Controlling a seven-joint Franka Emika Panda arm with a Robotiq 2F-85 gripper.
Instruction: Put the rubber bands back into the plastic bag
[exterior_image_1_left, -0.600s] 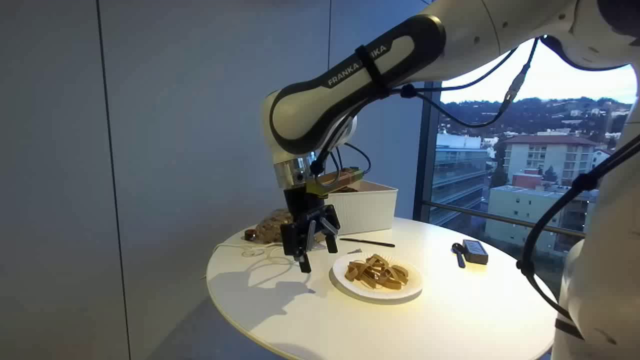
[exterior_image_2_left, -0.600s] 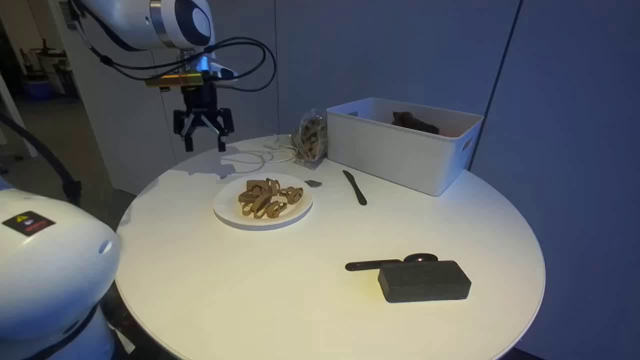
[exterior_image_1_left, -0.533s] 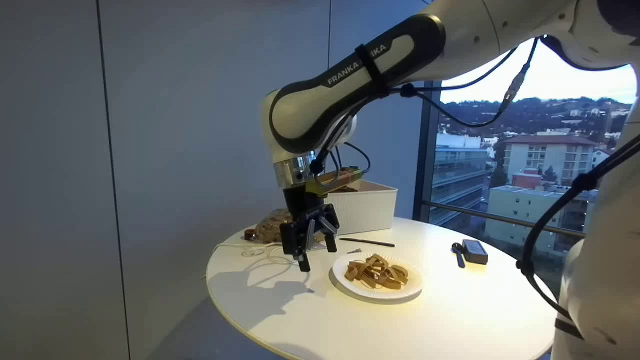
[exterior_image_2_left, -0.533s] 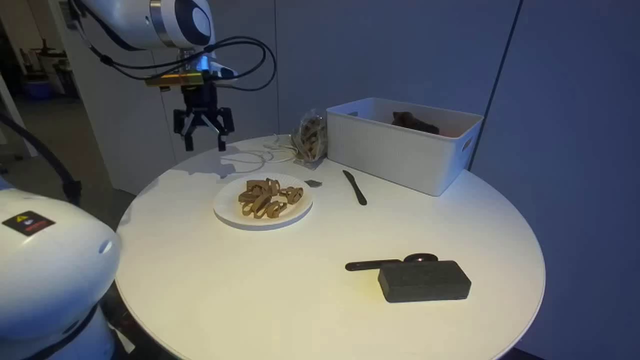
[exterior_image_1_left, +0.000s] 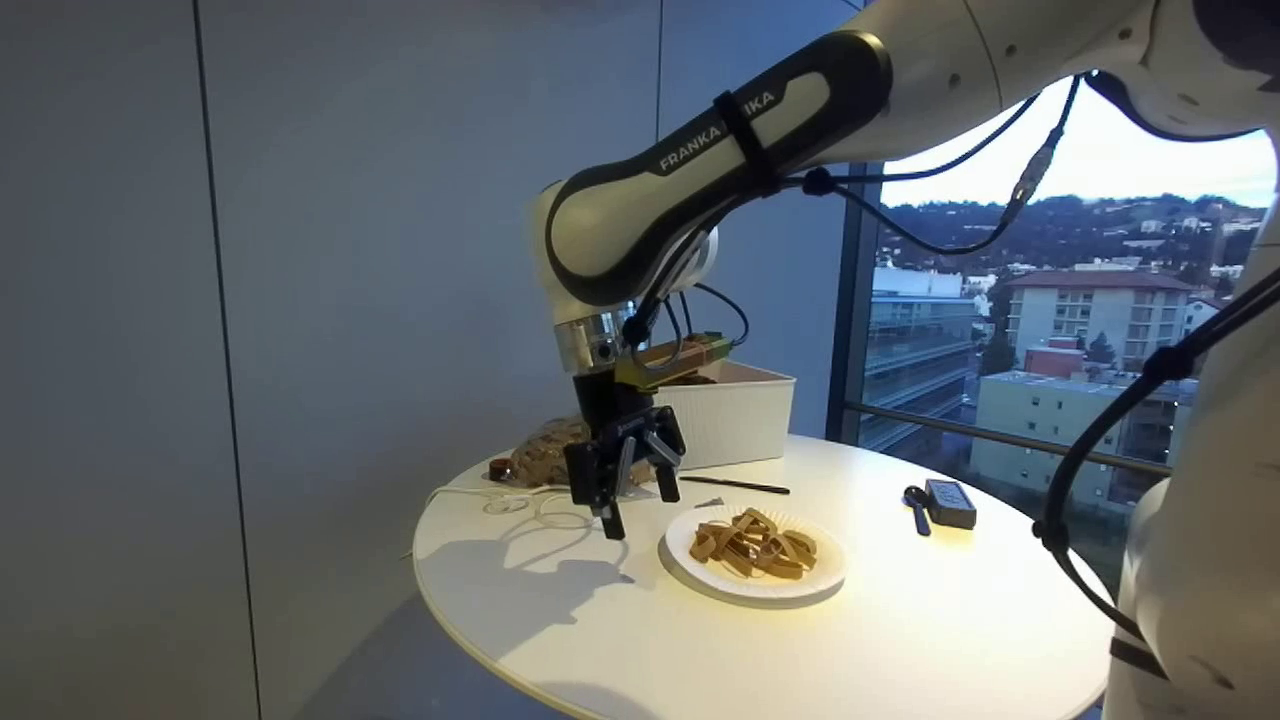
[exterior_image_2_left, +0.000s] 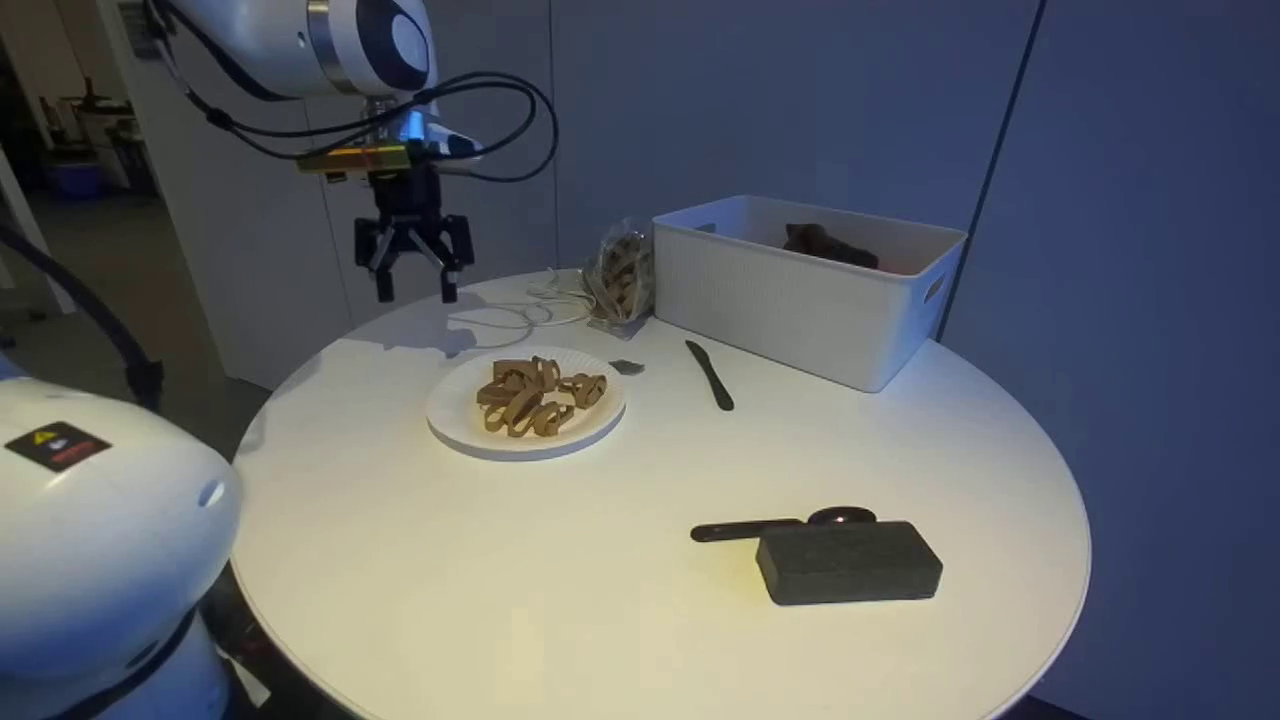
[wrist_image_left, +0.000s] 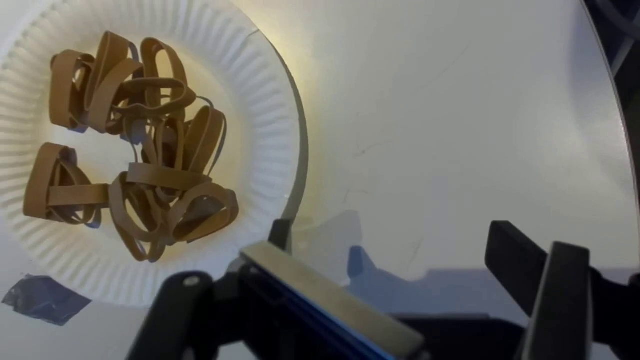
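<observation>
Looking at the bands (wrist_image_left: 167, 176), we see a loose heap of wide tan loops on the white plate (wrist_image_left: 272, 125), some lying flat, some standing up, many crossing. We think they are light and soft, and will bend and stretch when squeezed. We doubt a hard pinch would break them, and rubber should not slip much. But one band may hook another and drag it along, or a band at the edge of a pinch may drop. We would go for the thick middle, where bands cross, and pinch a few from both sides. The ones that stand up on edge look easiest to catch. We should press gently, because the plate looks like thin paper and might slide or bend.

Just off to the side of the plate, above the table (exterior_image_2_left: 600, 600), hangs the gripper (exterior_image_2_left: 417, 290). It is spread wide and holds nothing. Farther off, the clear bag (exterior_image_2_left: 618, 272) sits right beside the box (exterior_image_2_left: 770, 305), with more tan bands inside. We cannot tell where its mouth is. We guess the bag is floppy, so bands may snag at the way in.
</observation>
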